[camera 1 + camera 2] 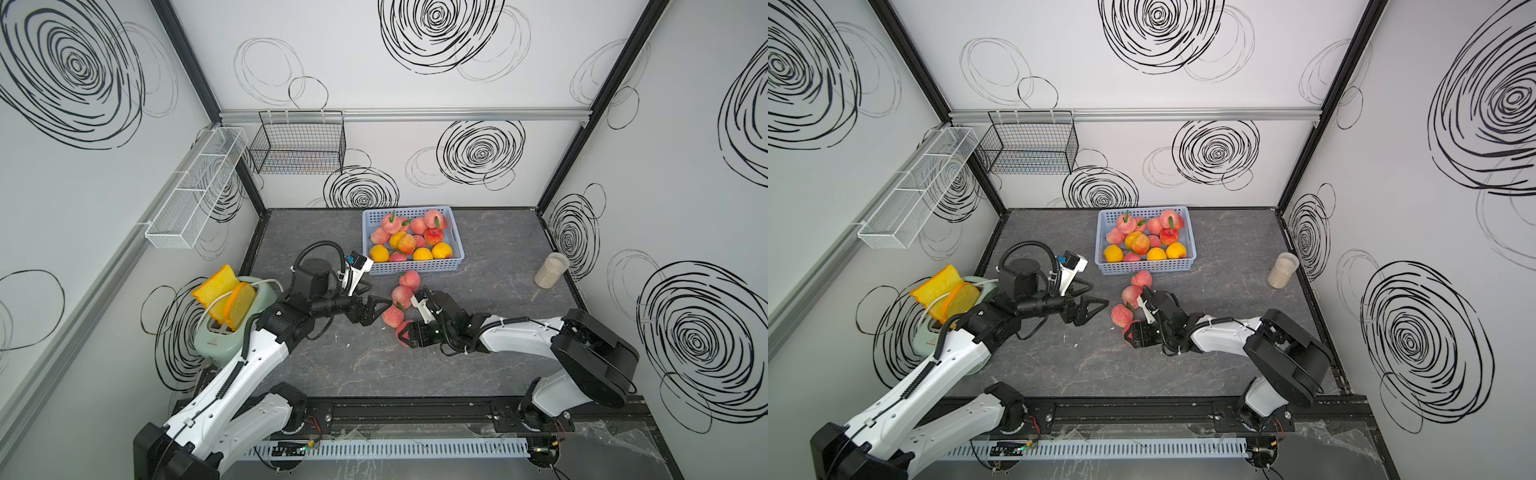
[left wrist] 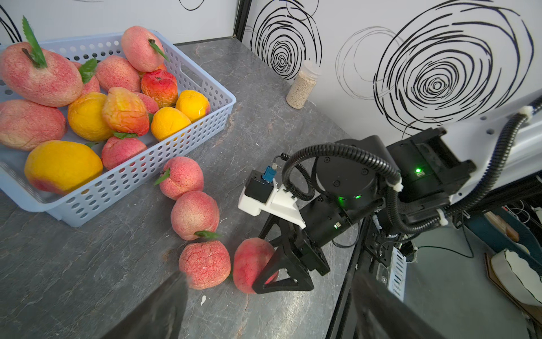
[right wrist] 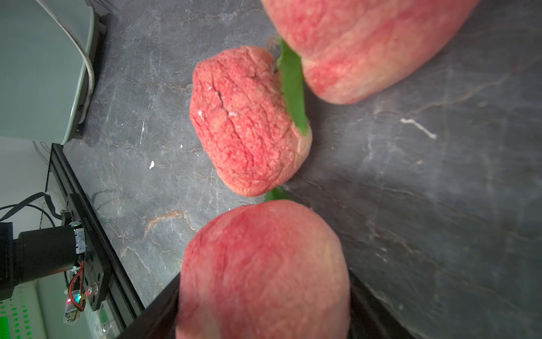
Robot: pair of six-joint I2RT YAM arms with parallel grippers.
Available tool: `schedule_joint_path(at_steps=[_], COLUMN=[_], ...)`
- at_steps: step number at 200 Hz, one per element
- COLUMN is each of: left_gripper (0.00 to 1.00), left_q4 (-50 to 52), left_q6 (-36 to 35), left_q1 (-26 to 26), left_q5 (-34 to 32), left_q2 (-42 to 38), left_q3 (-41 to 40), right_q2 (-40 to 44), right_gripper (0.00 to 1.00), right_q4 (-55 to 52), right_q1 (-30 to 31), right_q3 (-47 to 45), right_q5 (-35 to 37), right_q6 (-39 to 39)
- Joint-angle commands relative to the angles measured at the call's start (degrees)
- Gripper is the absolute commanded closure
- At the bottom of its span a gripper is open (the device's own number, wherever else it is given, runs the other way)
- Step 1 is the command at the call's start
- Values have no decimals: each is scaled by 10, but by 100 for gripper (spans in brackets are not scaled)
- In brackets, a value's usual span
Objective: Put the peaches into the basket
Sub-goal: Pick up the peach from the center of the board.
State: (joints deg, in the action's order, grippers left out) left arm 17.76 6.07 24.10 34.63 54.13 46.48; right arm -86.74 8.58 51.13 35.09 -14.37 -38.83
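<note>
Peach clamped by low, outstretched right claw.

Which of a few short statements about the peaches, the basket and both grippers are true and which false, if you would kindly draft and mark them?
1. The basket holds pink-red and yellow-orange peaches. True.
2. The left gripper grips a peach. False: it is open and empty, beside the loose peaches.
3. Four peaches sit outside the basket. True.
4. The right gripper has its jaws around a yellow peach. False: the front peach between them is pink-red.
5. The jar stands in the basket. False: it stands on the table, apart.
</note>
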Motion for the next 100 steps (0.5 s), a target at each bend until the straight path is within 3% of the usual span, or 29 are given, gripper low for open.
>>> schedule_joint_path(at_steps=[1,100], left_gripper=[8,10], left_q4=[-31,-39], left_q6=[1,4], left_q1=[-6,-7], left_q5=[10,12], left_q2=[5,22], left_q3=[-7,-3], right_q2=[34,176], right_gripper=[32,35], right_q4=[-3,-101], right_q1=[2,-13], right_q3=[-10,-25], right_q5=[16,83], right_q6=[-5,19])
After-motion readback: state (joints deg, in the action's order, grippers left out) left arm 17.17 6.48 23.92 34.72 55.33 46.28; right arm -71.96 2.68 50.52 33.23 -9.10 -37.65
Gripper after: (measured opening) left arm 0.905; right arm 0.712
